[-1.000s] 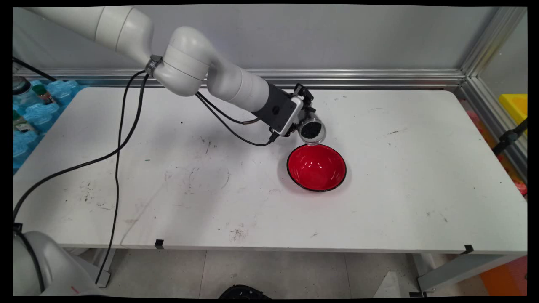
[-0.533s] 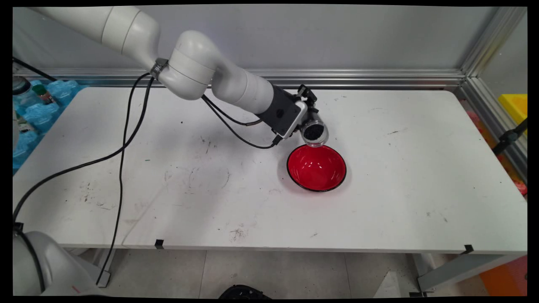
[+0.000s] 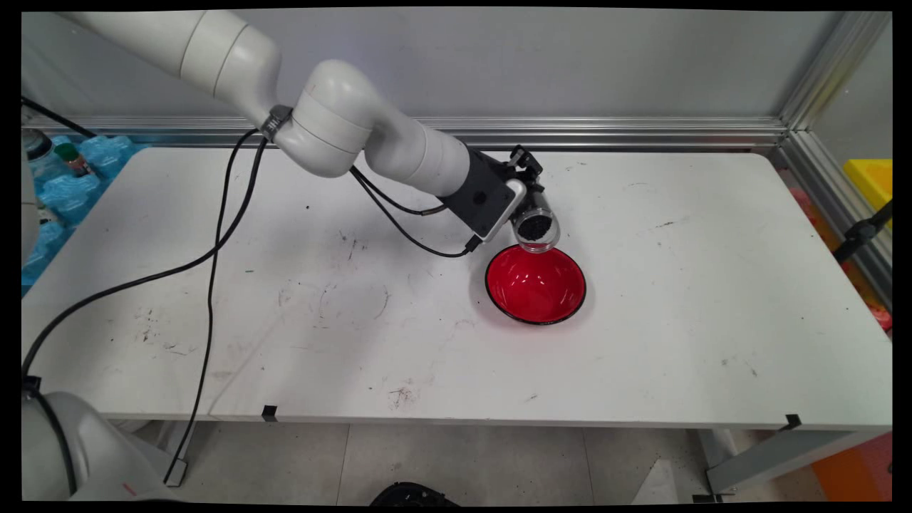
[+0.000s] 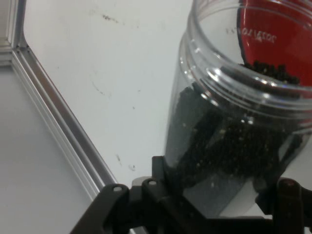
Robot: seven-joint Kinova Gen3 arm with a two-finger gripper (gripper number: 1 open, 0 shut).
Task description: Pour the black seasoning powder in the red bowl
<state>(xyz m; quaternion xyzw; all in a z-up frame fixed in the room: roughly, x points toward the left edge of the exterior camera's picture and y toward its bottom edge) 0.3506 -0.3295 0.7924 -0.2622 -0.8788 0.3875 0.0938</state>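
My gripper [image 3: 526, 196] is shut on a clear plastic jar [image 3: 536, 222] partly filled with small black grains. The jar is tipped on its side, its open mouth facing down toward the near side, right over the far rim of a red bowl [image 3: 536, 283] with a black edge. In the hand view the jar [image 4: 229, 126] fills the right half, the black grains lie along its lower wall up to the mouth, and the red bowl [image 4: 287, 39] shows through the mouth. The bowl's inside looks bare and glossy.
The white table [image 3: 712, 299] carries scuff marks. An aluminium rail [image 3: 605, 132] runs along its far edge and down the right side. Black cables [image 3: 214, 235] hang from the arm over the table's left part. Blue trays with bottles [image 3: 64, 185] lie off the left edge.
The gripper has carried the jar a little to the right and nearer, so its mouth now overlaps the bowl's far rim, and the jar is tipped further down.
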